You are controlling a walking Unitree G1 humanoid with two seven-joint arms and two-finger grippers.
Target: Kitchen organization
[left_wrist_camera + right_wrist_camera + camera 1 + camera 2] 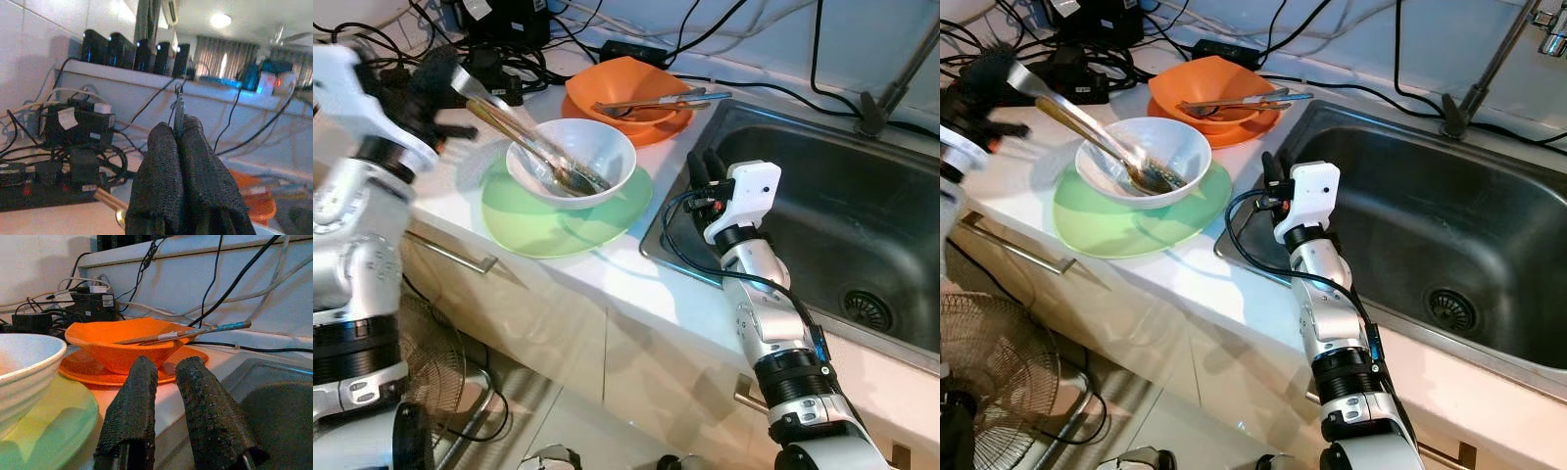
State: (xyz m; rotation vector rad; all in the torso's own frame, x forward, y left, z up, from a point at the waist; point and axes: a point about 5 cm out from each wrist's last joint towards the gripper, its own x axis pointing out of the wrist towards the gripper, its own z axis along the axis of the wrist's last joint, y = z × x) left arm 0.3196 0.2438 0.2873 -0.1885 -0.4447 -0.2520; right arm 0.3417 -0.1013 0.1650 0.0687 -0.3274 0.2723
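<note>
left gripper: jaws pressed together, seemingly on spoon handle, bowl end in white bowl, axis far-left to near-right | right gripper: jaws slightly apart, empty, at sink left rim, nearer orange bowl with chopsticks

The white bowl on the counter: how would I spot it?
Left of the steel sink, a pale green plate lies on the white counter. The white bowl sits on it, with long utensils leaning inside; its neighbour is orange.
</note>
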